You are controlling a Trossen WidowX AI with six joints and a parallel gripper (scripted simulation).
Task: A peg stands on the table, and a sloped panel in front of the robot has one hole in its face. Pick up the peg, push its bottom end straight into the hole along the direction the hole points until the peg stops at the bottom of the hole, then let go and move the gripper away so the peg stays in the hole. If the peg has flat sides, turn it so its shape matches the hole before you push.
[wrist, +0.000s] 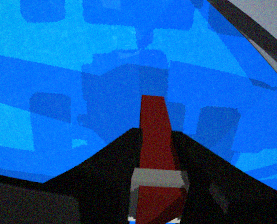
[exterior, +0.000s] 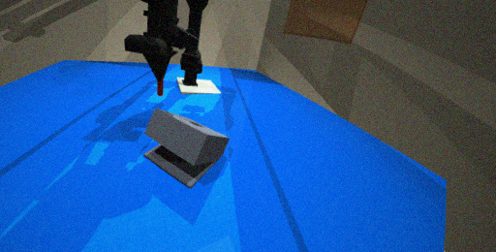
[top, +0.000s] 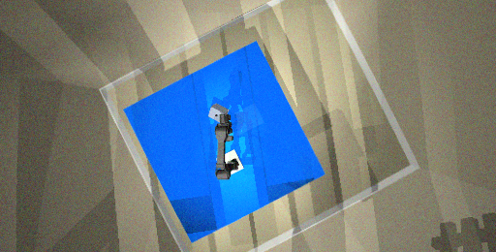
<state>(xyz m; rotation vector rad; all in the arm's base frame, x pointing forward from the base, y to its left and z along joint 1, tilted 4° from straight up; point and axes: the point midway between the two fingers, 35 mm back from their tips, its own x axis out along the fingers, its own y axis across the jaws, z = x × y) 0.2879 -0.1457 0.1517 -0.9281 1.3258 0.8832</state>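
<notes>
Gripper [wrist: 155,219] pinches the red peg [wrist: 155,143], lifted above the blue table [exterior: 339,176]. Pickup done. Left: align with hole [exterior: 196,124] in sloped panel [exterior: 181,140], push in, release, retreat.

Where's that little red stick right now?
The red stick hangs pinched in the end effector, above the blue table, just behind the grey sloped block in the outside view.

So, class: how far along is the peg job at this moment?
Done: the gripper is shut on the red peg and holds it off the table. In hand: the peg hangs behind the grey panel, not at its hole. Left: line up, push it to the bottom, let go and back away.
</notes>
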